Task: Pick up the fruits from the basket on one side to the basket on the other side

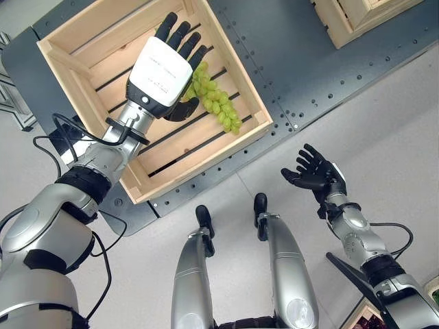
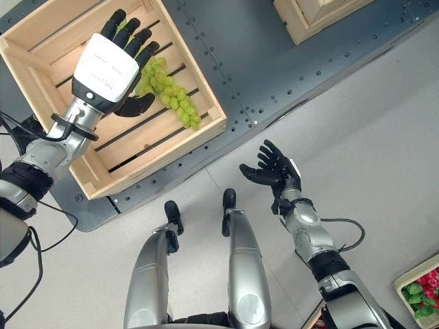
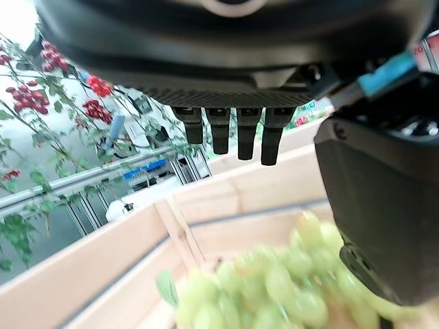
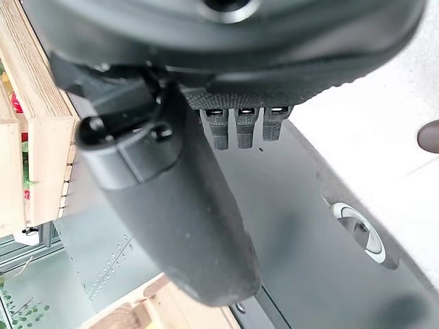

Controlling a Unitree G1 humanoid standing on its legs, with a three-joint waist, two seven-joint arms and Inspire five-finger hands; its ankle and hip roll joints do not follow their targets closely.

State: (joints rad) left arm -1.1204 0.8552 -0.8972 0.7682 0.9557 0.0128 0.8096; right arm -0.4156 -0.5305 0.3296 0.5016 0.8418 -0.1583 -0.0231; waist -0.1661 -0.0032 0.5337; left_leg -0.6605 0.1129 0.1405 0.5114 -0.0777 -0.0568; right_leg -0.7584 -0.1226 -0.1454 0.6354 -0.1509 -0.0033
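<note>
A bunch of green grapes (image 1: 218, 103) lies in a wooden slatted crate (image 1: 185, 147) at the upper left. My left hand (image 1: 161, 68) hovers over the crate just left of the bunch, open, with its fingers straight and its thumb (image 3: 384, 205) beside the grapes (image 3: 274, 288); nothing is held. My right hand (image 2: 274, 170) hangs open over the pale floor at the right, palm facing left, fingers spread and holding nothing. The right wrist view shows its thumb (image 4: 178, 205) standing apart from the straight fingers.
The crate rests on a dark metal platform (image 1: 295, 62). A second wooden crate (image 2: 315, 17) stands at the platform's top right. At the lower right edge a box (image 2: 420, 288) holds red and green fruit.
</note>
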